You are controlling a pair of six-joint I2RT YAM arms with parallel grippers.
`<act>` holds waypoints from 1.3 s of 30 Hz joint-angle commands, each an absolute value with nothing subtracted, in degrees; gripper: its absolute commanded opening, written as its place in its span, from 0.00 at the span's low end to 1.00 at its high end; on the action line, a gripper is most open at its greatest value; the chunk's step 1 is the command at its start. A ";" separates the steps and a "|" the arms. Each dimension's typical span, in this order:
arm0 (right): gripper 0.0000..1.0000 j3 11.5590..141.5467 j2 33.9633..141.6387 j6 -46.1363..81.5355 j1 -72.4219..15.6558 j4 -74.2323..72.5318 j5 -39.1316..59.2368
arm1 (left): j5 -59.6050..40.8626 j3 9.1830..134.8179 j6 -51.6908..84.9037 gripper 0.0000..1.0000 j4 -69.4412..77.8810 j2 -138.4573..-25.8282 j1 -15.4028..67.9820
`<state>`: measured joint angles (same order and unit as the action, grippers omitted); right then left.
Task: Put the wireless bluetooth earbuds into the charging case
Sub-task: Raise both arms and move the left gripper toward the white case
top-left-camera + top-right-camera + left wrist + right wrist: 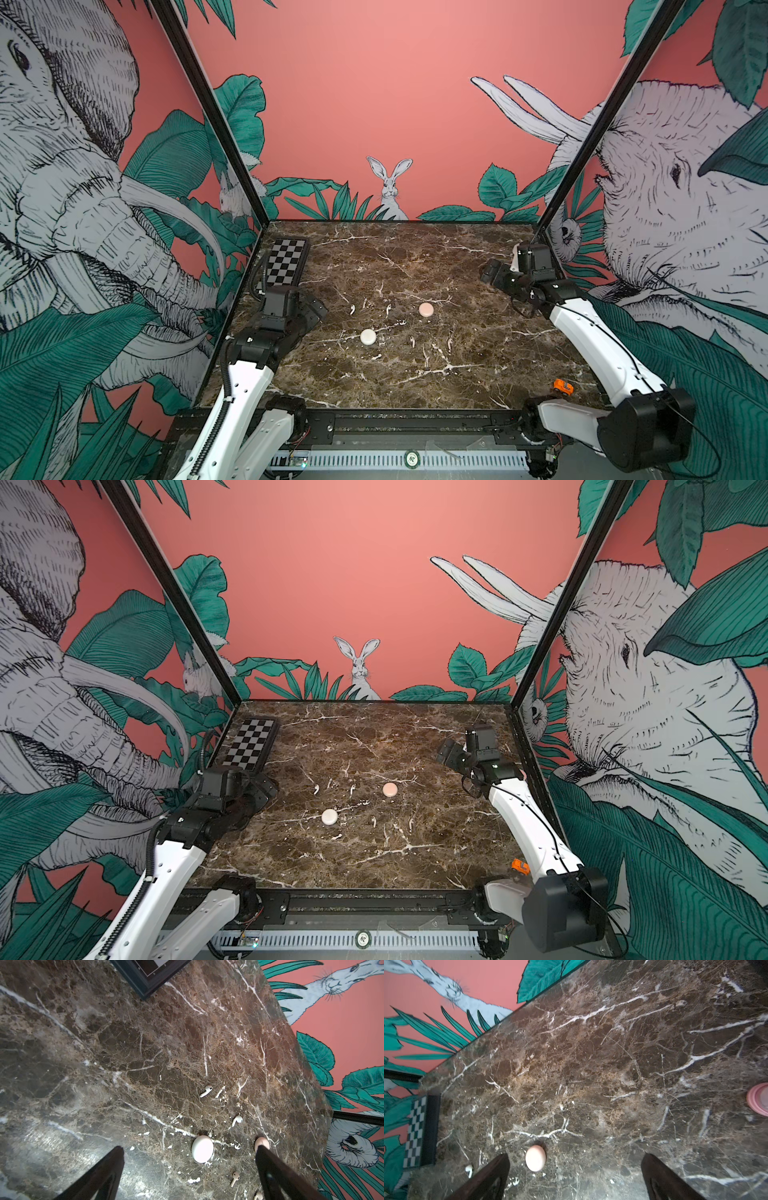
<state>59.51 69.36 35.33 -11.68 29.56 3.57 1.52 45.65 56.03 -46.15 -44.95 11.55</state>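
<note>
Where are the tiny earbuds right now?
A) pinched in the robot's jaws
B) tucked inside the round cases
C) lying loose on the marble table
C: the earbuds lie scattered on the bare marble table, apart from the white case and the pink case.

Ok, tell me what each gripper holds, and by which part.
Nothing. Left gripper and right gripper are open and empty; earbuds, white case and pink case lie on the table.

Marble [415, 257] mostly free; low obst.: white case [368, 336], pink case [426, 309], earbuds [352, 309], checkerboard [284, 259] far-L.
</note>
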 commanded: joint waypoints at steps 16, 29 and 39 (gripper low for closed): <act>0.98 60.56 67.71 21.63 -19.57 46.01 -11.67 | 1.95 47.13 69.48 0.99 -56.75 -46.30 17.77; 0.98 53.71 65.61 24.04 -26.67 37.69 -11.04 | 7.01 49.24 78.29 0.99 -49.86 -61.02 34.98; 0.98 51.96 65.70 23.60 -31.95 33.23 -12.55 | 7.59 52.16 85.71 0.99 -44.52 -73.43 43.21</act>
